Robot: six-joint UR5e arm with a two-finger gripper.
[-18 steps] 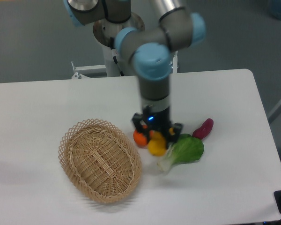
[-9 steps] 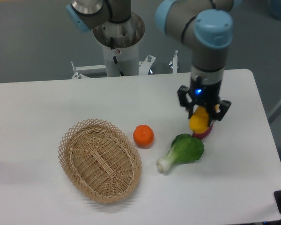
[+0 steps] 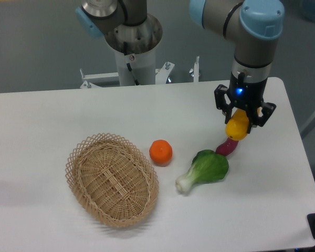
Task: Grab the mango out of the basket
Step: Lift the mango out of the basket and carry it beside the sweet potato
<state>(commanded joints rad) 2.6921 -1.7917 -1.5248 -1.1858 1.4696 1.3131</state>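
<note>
The yellow mango (image 3: 238, 128) hangs above the table at the right, with my gripper (image 3: 244, 118) shut on it from above. Its lower end shows below the black fingers. The tan wicker basket (image 3: 112, 179) lies far to the left on the white table and holds nothing that I can see. The mango is well clear of the basket, over the purple vegetable.
A round orange (image 3: 160, 151) sits just right of the basket. A green leafy vegetable with a white stem (image 3: 206, 170) lies beside it. A purple sweet potato (image 3: 227, 146) lies partly under the held mango. The table's right edge is close to the arm.
The arm has carried the mango from beside the orange, near the basket, up and to the right. It now hangs higher, above the purple vegetable.
</note>
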